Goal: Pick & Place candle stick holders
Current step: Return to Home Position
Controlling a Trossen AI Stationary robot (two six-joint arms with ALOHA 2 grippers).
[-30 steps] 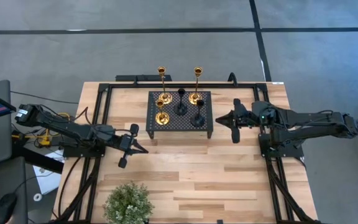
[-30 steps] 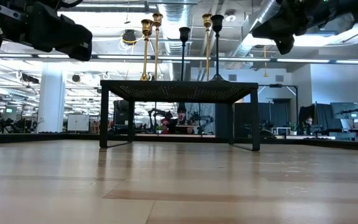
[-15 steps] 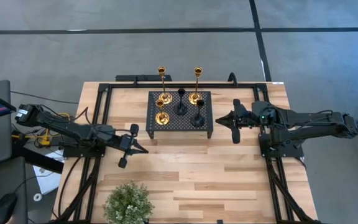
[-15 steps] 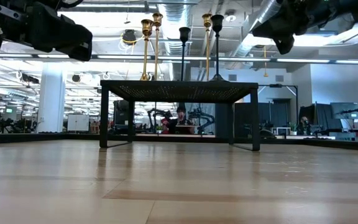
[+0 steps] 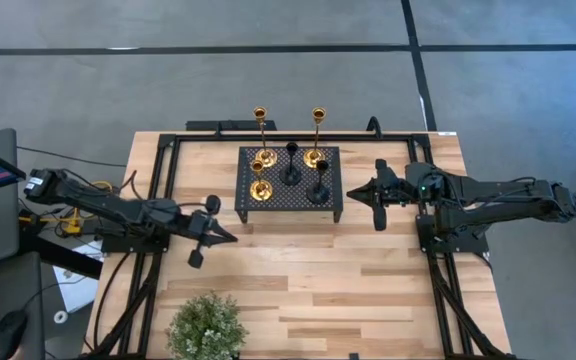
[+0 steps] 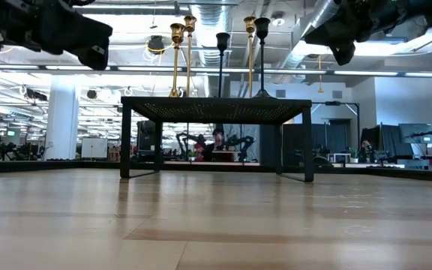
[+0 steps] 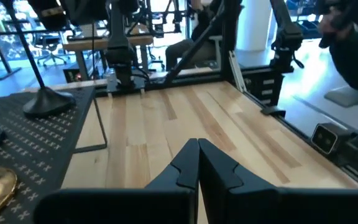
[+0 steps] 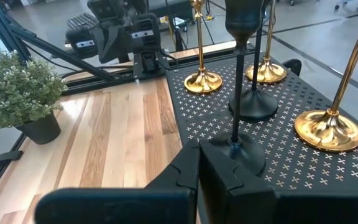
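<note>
All five candle holders (image 5: 291, 176) are on top of the black perforated stand (image 5: 288, 203). The three gold holders (image 5: 260, 189) take its left half and back edge, and the two black holders (image 5: 318, 192) stand mid to right. None is tipped, so placing looks done. The left claw (image 5: 230, 237) hovers off the stand's front-left corner, near but apart, with its fingers pressed together and nothing held. The right claw (image 5: 356, 190) is just beside the stand's right edge, also closed up empty and pointing at the stand. The plant (image 5: 206, 328) is well apart, front-left of the stand, on the wood table (image 5: 308, 285). As for handling, these look like rigid metal, fairly light, with thin stems on small round bases, so probably top-heavy and easy to knock over. The shiny gold stems are likely slippery and the matte black ones less so. Best hold is probably the stem, low, just above the base, squeezed square-on. The holders are crowded, so neighbours could get bumped.
</note>
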